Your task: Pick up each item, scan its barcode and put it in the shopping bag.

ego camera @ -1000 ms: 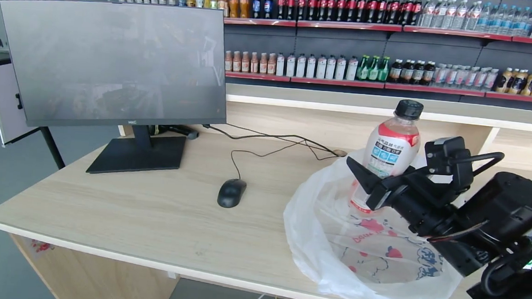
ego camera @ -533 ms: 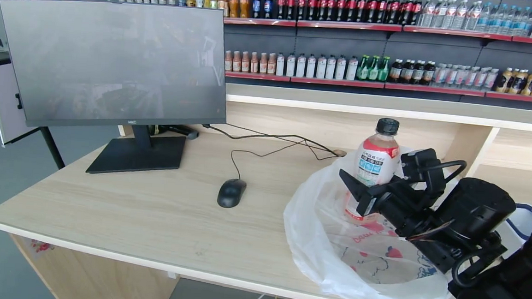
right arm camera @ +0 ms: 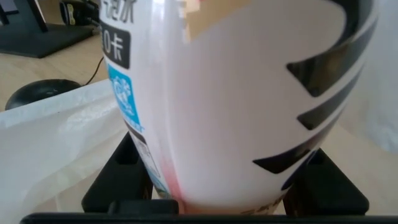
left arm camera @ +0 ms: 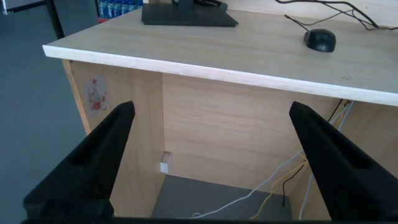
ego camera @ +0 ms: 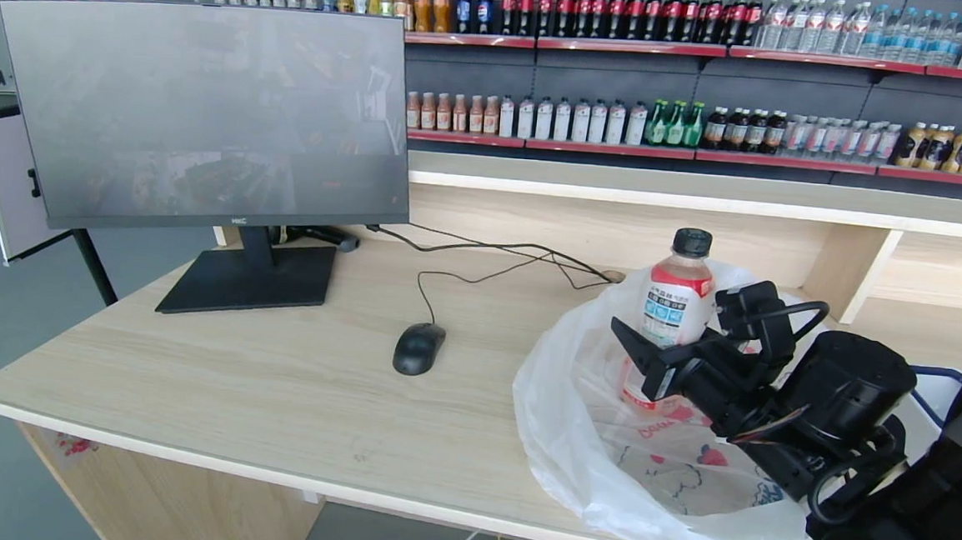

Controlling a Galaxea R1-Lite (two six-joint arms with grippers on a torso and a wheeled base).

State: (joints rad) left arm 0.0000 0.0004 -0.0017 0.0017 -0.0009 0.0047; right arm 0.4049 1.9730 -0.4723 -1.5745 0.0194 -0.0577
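At the far left, the left gripper hangs low in front of the table, a little higher than its edge. Its jaws are spread wide and hold nothing, and it is well apart from the task's things. Further right, past the mouse, the shopping bag lies open on the table. The bottle stands upright in the bag's mouth, cap on top and long axis vertical. Its lower part shows through the thin plastic, so its base seems to be inside the rim. The right gripper comes from the right side and its jaws are closed on the bottle's body at the label. I judge that the bag's floor lies directly under the bottle, so the right arm needs only to go straight down and then let go.
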